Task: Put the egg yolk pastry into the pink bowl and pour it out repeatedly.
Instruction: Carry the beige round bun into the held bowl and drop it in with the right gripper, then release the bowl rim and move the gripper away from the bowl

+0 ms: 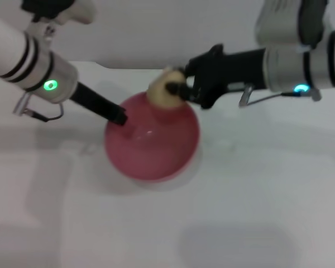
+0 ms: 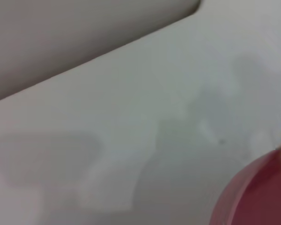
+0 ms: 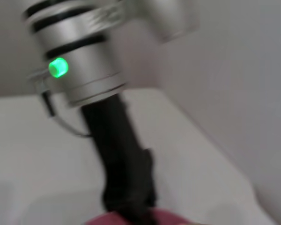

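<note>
Near the desk's [image 1: 257, 212] far edge, the right gripper [image 1: 176, 89] holds the pastry [image 1: 161, 89] in its jaws above the bowl's [image 1: 153, 145] rim. The left gripper [image 1: 118, 116] grips the bowl's left rim.

Desk [image 1: 257, 195]: plain white, matte surface, fills most of the head view. Its far edge runs across at 12 o'clock, with a small step in the line toward 11 o'clock. Behind that edge a pale grey wall [image 1: 156, 33], bare and flat. Lighting is diffuse, from overhead; soft grey shadows [image 1: 234, 240] lie on the desk at 5 o'clock and at 9 o'clock. The left wrist view shows the same white desk and its edge against grey wall.
</note>
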Robot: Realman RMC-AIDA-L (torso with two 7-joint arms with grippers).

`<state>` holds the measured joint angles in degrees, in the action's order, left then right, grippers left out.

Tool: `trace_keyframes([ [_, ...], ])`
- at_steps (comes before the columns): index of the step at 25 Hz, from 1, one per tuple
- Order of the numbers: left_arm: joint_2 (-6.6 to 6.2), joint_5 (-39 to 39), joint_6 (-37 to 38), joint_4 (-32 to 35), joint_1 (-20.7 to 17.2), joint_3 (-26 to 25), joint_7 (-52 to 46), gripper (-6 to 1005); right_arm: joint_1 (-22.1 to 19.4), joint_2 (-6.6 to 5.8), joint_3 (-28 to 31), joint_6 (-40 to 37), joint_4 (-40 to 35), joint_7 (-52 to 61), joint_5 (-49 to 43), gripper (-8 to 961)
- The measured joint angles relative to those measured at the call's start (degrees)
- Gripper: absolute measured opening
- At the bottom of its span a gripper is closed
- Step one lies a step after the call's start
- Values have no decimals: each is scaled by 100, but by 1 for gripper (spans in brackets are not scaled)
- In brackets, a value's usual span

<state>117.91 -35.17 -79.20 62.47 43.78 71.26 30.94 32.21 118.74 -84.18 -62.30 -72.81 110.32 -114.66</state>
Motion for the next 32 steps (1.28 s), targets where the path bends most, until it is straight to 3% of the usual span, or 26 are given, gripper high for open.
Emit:
trace_keyframes([
  [5, 41, -14, 45, -132, 367, 199, -38, 0, 68, 6, -538, -23, 213, 27, -255, 210],
  [10, 45, -24, 54, -135, 472, 251, -75, -1, 31, 26, -738, -16, 211, 73, -260, 173],
  [12, 45, -25, 62, -139, 476, 266, -77, -1, 16, 31, -738, -19, 158, 78, -237, 349],
  [18, 48, -25, 70, -192, 458, 319, -79, 0, -73, 41, -642, -76, -40, 208, -223, 527],
  [24, 58, -25, 104, -240, 439, 628, -99, 0, -214, 50, -268, -233, -132, 287, -218, 527],
  [32, 70, -325, 437, -431, 503, 1417, -395, -1, -531, 61, 680, -320, -108, 287, 132, 527],
])
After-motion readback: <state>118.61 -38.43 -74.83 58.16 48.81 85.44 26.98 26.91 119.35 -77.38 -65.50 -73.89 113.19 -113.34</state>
